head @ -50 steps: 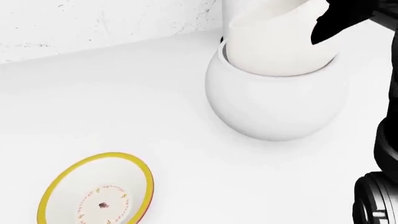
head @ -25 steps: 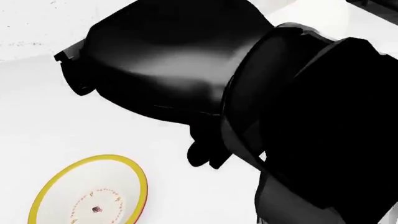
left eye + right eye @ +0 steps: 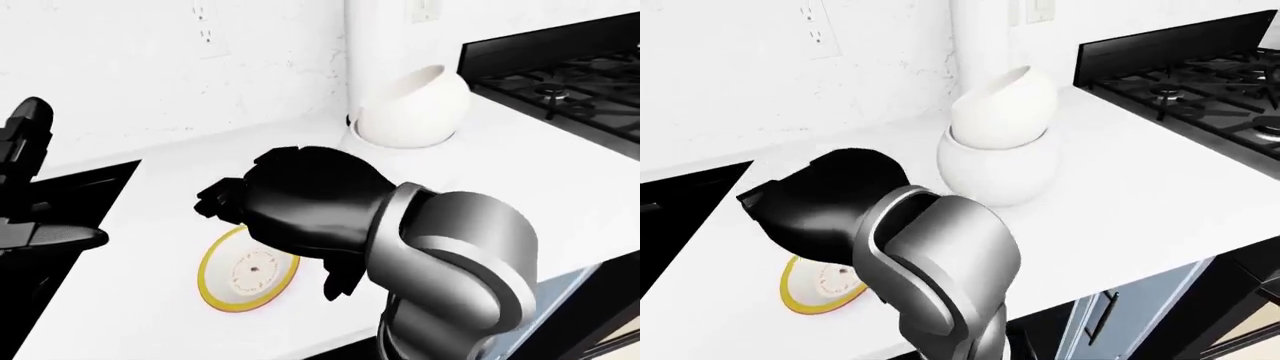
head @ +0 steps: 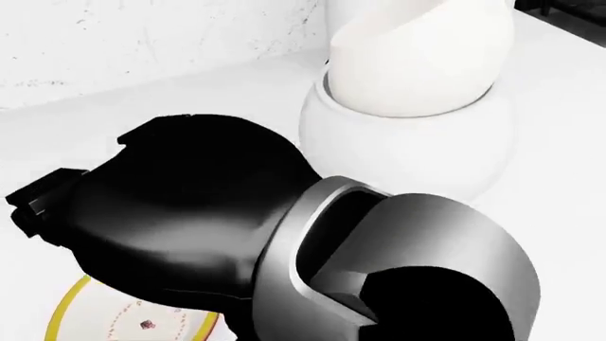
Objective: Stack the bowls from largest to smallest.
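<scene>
A large round white bowl (image 3: 1000, 171) stands on the counter near the wall. A medium white bowl (image 3: 1006, 105) rests tilted inside it. The small yellow-rimmed bowl (image 3: 243, 276) sits alone, lower left of them, near the counter's near edge. My right hand (image 3: 270, 240) hovers just above the yellow bowl and hides its upper right part. Its fingers (image 3: 216, 204) are loosely curled and hold nothing. In the head view the same hand (image 4: 170, 213) covers most of the yellow bowl (image 4: 114, 316). My left hand (image 3: 25, 150) is raised at the left edge of the left-eye view, open and empty.
A black sink (image 3: 60, 217) lies to the left of the white counter (image 3: 520, 172). A black gas stove (image 3: 1200, 82) sits at the right. The white wall with an outlet (image 3: 815, 34) runs along the top. Cabinet fronts (image 3: 1120, 315) show below the counter edge.
My right hand has left the tilted medium bowl at the top right, swept down and left across the head view, and now hangs over the yellow bowl. The bowls stay put.
</scene>
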Controlling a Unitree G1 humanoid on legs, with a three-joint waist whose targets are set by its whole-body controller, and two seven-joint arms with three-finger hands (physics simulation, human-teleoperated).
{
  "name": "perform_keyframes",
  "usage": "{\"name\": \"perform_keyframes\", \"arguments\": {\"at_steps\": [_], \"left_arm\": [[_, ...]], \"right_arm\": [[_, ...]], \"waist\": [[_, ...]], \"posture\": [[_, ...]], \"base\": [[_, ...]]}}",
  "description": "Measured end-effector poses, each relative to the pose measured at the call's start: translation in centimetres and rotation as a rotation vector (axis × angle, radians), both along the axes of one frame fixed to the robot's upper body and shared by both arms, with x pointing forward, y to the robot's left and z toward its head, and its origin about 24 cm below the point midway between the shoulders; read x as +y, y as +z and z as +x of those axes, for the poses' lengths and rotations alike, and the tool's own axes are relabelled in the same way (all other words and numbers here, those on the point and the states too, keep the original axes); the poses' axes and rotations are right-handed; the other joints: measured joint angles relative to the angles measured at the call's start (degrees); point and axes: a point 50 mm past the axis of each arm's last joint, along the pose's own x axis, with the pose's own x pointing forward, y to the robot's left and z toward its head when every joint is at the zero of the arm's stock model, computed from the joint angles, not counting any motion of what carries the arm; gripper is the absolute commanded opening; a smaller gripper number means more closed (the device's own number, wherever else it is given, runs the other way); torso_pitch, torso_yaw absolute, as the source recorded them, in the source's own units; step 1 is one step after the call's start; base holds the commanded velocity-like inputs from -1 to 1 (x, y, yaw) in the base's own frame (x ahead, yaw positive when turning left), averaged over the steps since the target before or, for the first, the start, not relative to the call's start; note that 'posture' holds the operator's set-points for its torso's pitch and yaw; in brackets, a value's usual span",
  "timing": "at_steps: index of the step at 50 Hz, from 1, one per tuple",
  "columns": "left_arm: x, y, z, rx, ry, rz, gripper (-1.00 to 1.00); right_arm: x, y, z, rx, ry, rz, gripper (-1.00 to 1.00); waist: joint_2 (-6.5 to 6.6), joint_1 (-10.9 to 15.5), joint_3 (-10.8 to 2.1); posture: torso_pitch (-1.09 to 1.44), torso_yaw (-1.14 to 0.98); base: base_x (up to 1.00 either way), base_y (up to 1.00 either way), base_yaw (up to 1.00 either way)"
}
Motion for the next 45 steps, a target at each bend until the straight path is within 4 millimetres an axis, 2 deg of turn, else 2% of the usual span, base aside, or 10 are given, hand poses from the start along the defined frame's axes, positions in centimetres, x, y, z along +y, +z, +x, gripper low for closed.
{"name": "perform_keyframes", "arguments": {"at_steps": [16,30,45], "left_arm": [[0.1,-0.3,0.0,0.004,0.002,-0.004,1.0],[0.3,-0.7,0.1,0.009,0.005,-0.007,1.0],[0.3,-1.3,0.2,0.017,0.005,-0.01,1.0]], "right_arm": [[1.5,-3.6,1.1,0.069,0.03,-0.038,0.47],[2.2,-5.9,2.2,0.097,0.033,-0.036,0.44],[3.0,-8.6,2.5,0.121,0.046,-0.075,0.22]], "waist": [[0.16,0.2,-0.53],[-0.17,0.5,-1.0],[-0.54,0.8,-1.54]], "posture": [[-0.3,0.0],[-0.3,0.0],[-0.3,0.0]], "base": [[0.0,0.0,0.0],[0.0,0.0,0.0],[0.0,0.0,0.0]]}}
